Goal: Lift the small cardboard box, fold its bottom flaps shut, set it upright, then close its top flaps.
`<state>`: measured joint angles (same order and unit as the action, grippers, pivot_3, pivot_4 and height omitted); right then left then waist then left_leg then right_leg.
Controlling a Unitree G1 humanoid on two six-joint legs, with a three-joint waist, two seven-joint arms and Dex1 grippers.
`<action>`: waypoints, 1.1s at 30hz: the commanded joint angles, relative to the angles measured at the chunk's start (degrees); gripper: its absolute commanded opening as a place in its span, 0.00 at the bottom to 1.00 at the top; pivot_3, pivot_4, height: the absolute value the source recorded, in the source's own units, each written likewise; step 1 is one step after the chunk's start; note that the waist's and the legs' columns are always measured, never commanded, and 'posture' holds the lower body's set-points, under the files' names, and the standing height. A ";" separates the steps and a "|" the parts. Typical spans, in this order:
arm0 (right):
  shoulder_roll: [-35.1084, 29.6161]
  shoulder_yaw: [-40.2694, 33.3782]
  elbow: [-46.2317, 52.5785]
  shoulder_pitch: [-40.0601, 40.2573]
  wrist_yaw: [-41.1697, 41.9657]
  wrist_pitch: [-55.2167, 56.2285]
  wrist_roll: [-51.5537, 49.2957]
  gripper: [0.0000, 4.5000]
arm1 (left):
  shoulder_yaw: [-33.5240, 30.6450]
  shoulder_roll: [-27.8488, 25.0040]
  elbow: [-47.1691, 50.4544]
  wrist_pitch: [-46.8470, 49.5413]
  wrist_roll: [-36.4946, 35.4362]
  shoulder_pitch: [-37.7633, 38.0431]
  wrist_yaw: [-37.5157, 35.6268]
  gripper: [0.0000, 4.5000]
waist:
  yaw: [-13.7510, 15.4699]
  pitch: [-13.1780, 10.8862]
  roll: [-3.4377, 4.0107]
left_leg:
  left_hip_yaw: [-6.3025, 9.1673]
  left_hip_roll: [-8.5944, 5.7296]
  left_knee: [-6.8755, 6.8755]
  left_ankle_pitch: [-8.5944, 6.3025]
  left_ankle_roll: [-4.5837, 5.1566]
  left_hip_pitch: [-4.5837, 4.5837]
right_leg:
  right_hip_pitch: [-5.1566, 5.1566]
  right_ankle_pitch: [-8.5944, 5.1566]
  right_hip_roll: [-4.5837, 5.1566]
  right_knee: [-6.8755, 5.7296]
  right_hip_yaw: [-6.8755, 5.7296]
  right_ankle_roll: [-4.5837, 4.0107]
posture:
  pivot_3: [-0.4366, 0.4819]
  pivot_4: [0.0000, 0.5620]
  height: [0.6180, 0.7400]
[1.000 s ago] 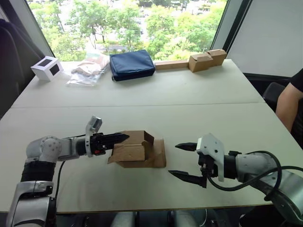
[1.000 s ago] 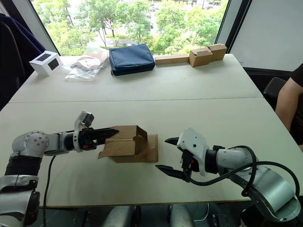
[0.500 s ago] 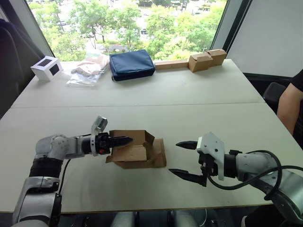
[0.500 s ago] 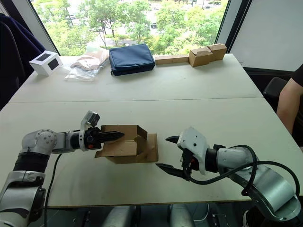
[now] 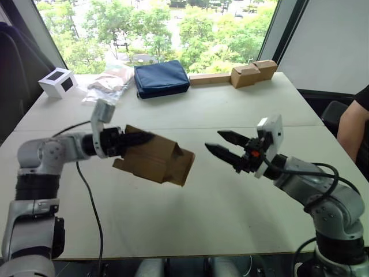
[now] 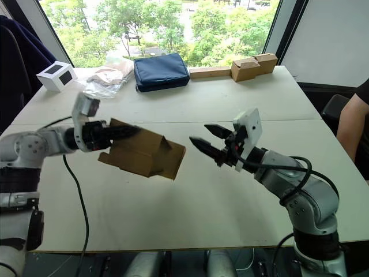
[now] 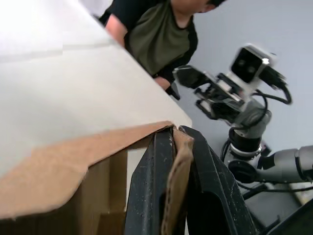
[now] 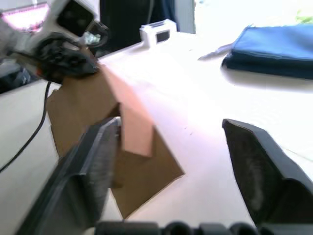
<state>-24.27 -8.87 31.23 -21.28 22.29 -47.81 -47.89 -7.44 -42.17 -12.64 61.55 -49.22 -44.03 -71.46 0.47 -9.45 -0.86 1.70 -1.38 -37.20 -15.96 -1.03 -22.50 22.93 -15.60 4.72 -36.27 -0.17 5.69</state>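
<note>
Your left pincer is clamped on a wall edge of the small cardboard box, holding it tilted in the air above the worktop. Your right pincer hangs spread wide just beside the box's far end, not touching it. Bare worktop lies under and around both. Well beyond them sit the blue pouch, white cube and tan boxes; a person's arm is past your right pincer.

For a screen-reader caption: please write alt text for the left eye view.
The left end effector holds the small cardboard box lifted above the white table, while the open right end effector points toward it from the other side.
</note>
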 commanded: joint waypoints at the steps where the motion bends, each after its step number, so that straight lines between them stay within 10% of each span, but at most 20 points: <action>1: 6.17 0.48 -1.65 -4.43 -5.54 2.00 -0.99 0.35 | 0.32 -1.07 -2.66 -4.23 2.19 -5.77 -3.16 0.04 | -0.13 0.00 0.00 | 0.00 0.01 0.00 0.02 -0.03 -0.02 | 0.04 0.00 -0.03 -0.01 0.00 0.00 | 0.48 0.27 0.98; 6: 8.66 3.33 -0.75 -4.23 -5.93 2.18 -0.48 0.01 | 1.98 -1.15 -4.74 -5.51 4.15 -7.39 -6.06 0.04 | -1.29 0.00 0.00 | -0.08 -0.06 -0.02 -0.06 0.14 -0.03 | 0.26 0.00 -0.17 -0.50 0.01 0.00 | 0.48 0.27 0.98; 15: 5.49 4.18 0.17 -0.99 -4.82 2.78 2.06 0.01 | 0.26 0.97 -5.02 -4.15 3.35 -5.15 -4.13 0.04 | -1.33 -0.01 -0.01 | -0.10 -0.06 -0.08 -0.07 0.18 -0.02 | 0.32 -0.02 -0.21 -0.76 0.04 0.01 | 0.48 0.27 0.98; 25: 3.54 2.97 -0.67 -0.01 -4.61 3.73 2.73 0.01 | -18.43 6.88 -13.45 28.81 -6.95 -3.02 18.22 0.04 | -1.48 -0.01 -0.02 | -0.07 -0.05 -0.10 -0.11 0.24 -0.02 | 0.33 -0.04 -0.25 -0.87 0.06 0.04 | 0.48 0.27 0.98; 33: 3.56 3.06 -0.79 0.40 -4.74 3.85 3.02 0.01 | -31.92 13.13 -8.66 30.95 -12.78 6.20 39.01 0.04 | -1.24 0.00 -0.04 | -0.05 -0.05 -0.14 -0.07 0.16 0.00 | 0.38 -0.04 -0.11 -0.83 0.09 0.03 | 0.48 0.27 0.98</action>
<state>-20.87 -4.96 28.94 -20.73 17.61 -45.08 -44.63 -37.14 -28.90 -25.28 92.04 -59.05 -39.36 -35.08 -0.77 -9.44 -0.90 1.65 -1.43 -37.33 -16.02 -0.87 -22.49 23.31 -15.64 4.66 -37.10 -0.06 5.72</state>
